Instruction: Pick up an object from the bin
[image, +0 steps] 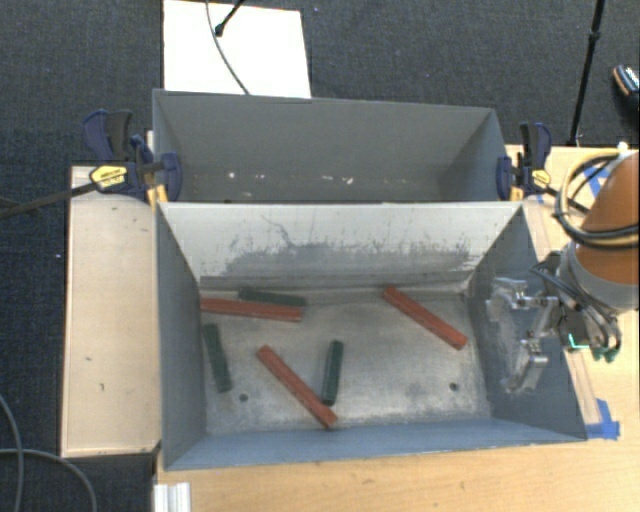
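Since nothing is seen held in the claw (520, 380), I judge the task to be at its opening step, the approach, with the pick itself not yet begun. At the left of the grey metal bin (180, 330), a left green stick (217, 358) lies on the floor close to the sloped left wall, apart from the others. Just behind it, a long red-brown stick (250, 309) lies nearly level along the foot of the back wall. A back green stick (272, 297) lies close against its far side; whether they touch I cannot tell. Nearer the front, a slanted red-brown stick (295, 386) runs down to the right. A middle green stick (331, 371) stands almost upright in the view, its lower end at or just beside that slanted stick's lower end. Further right, a right red-brown stick (424, 317) lies alone on bare floor, tilted down toward the right wall. The claw hangs over that sloped right wall, clear of every stick — whether it is apart or together I cannot tell. The right red-brown stick is nearest to it and has free space on both long sides, so it looks the easiest choice. The next move would call for carrying the claw leftward off the wall, turning it across the stick's narrow width, and lowering it to the floor.
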